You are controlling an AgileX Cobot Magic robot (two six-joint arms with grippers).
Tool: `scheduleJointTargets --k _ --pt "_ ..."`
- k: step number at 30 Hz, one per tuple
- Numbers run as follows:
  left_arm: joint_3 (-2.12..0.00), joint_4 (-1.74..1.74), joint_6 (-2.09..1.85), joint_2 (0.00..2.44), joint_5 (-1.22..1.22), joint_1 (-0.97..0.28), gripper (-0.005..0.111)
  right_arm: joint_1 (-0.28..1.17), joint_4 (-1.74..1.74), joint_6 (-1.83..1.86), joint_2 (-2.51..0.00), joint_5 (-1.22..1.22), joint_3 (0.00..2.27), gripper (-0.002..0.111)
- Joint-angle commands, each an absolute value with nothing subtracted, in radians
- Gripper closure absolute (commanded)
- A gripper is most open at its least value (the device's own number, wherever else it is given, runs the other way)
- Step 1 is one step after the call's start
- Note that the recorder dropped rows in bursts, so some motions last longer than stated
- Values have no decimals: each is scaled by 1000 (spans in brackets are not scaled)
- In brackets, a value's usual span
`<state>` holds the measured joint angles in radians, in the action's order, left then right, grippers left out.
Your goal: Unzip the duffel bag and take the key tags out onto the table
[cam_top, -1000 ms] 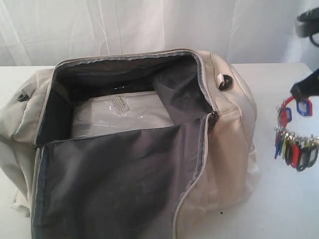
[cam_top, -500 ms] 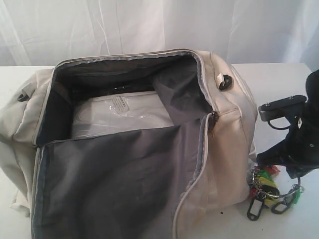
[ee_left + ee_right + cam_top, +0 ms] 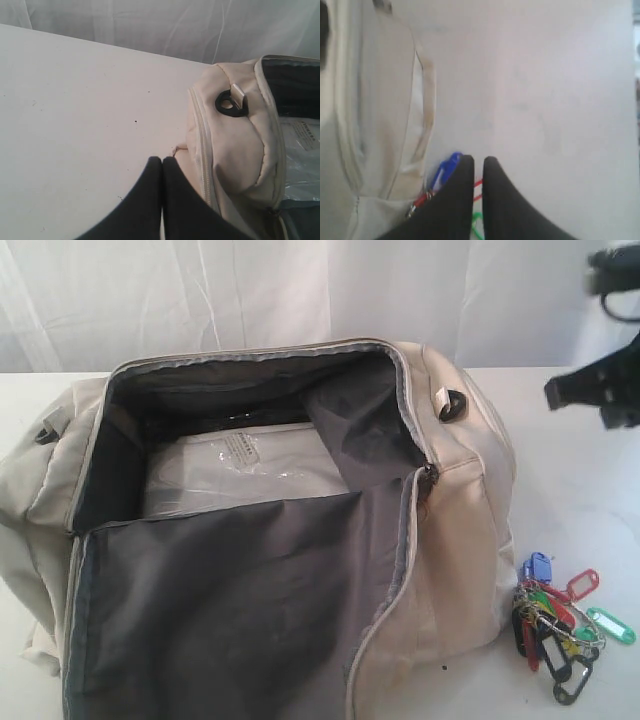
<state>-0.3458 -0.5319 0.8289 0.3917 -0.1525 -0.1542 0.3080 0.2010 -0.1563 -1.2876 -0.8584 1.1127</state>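
While the right arm is hanging high over the right end of the wide, flat white table point(image 3: 575, 480), I am watching the right gripper point(image 3: 479, 160) pointing down at the bare surface. Its two smooth, curved black fingers point(image 3: 500, 200) are sitting a narrow slit apart and gripping nothing. In the exterior view that arm is showing only as a dark, blurred shape near the top right corner, well apart from the things below.

The left gripper point(image 3: 161, 159) is aiming toward one end of the large cream-beige fabric duffel bag point(image 3: 455, 530), its matte black tips pressing together with nothing between them. The bag is lying unzipped, its soft flap folding toward the camera and showing dull dark grey lining point(image 3: 230, 610). A glossy clear plastic packet point(image 3: 240, 475) is lying inside on the bottom. A dark oval ring point(image 3: 227, 104) is sitting on the bag's padded end panel, held by a shiny webbing tab.

The bunch of small plastic key tags point(image 3: 555, 625) in red, blue, green and black, strung on thin metal rings, is lying on the table just beside the bag's right-hand end. In the right wrist view it is showing partly behind the fingers.
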Motion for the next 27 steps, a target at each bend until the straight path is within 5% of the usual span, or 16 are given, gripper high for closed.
scheduleJointTargets --k 1,13,27 --pt "-340 -540 829 391 -150 -150 107 297 206 -189 -1067 -755 1072 108" --pt "-340 -537 831 391 -149 -150 107 297 195 -189 -539 -389 780 108" --pt "-340 -537 831 391 -149 -150 107 297 193 -189 -362 -411 728 108"
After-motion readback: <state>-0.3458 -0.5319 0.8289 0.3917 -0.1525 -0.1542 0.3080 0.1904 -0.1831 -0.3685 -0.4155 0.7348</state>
